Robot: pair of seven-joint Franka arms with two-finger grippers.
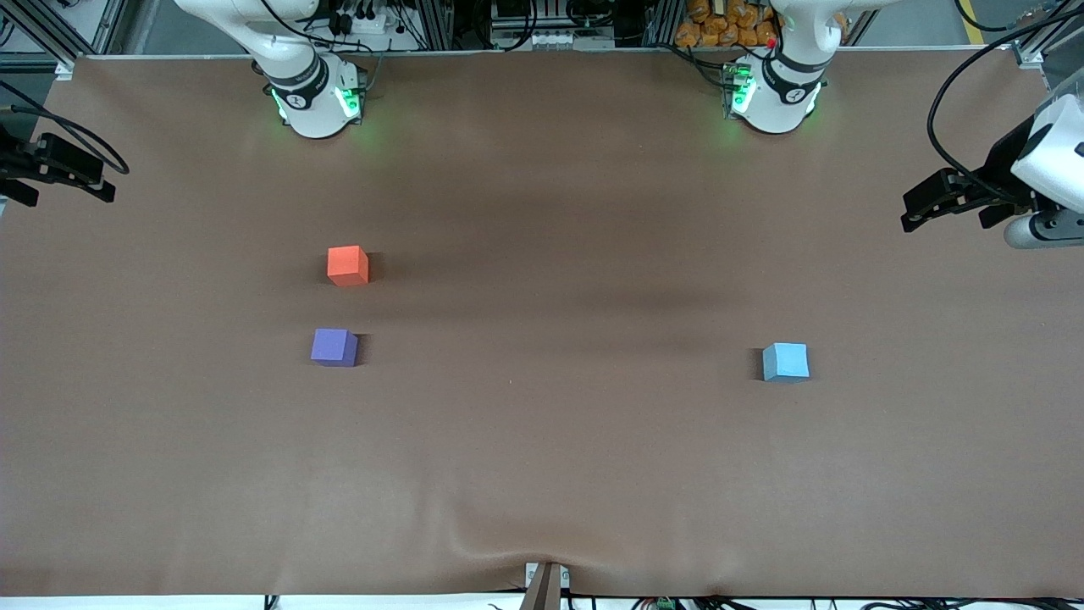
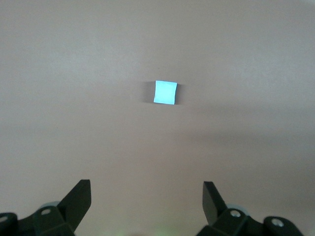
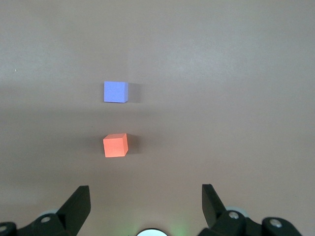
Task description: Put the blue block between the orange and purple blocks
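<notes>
The blue block point(image 1: 785, 362) point(image 2: 165, 92) lies alone on the brown table toward the left arm's end. Toward the right arm's end sit the orange block point(image 1: 348, 265) point(image 3: 115, 145) and the purple block point(image 1: 334, 347) point(image 3: 115, 92). The purple one is nearer the front camera, and a gap of about one block's width separates them. My left gripper point(image 1: 911, 212) point(image 2: 146, 194) hangs open and empty high over the table's edge at the left arm's end. My right gripper point(image 1: 74, 180) point(image 3: 146, 196) hangs open and empty over the edge at the right arm's end.
The brown table cover point(image 1: 542, 440) is bare apart from the three blocks. The two arm bases point(image 1: 315, 97) point(image 1: 775, 93) stand along the edge farthest from the front camera. A small bracket point(image 1: 546, 585) sits at the nearest edge.
</notes>
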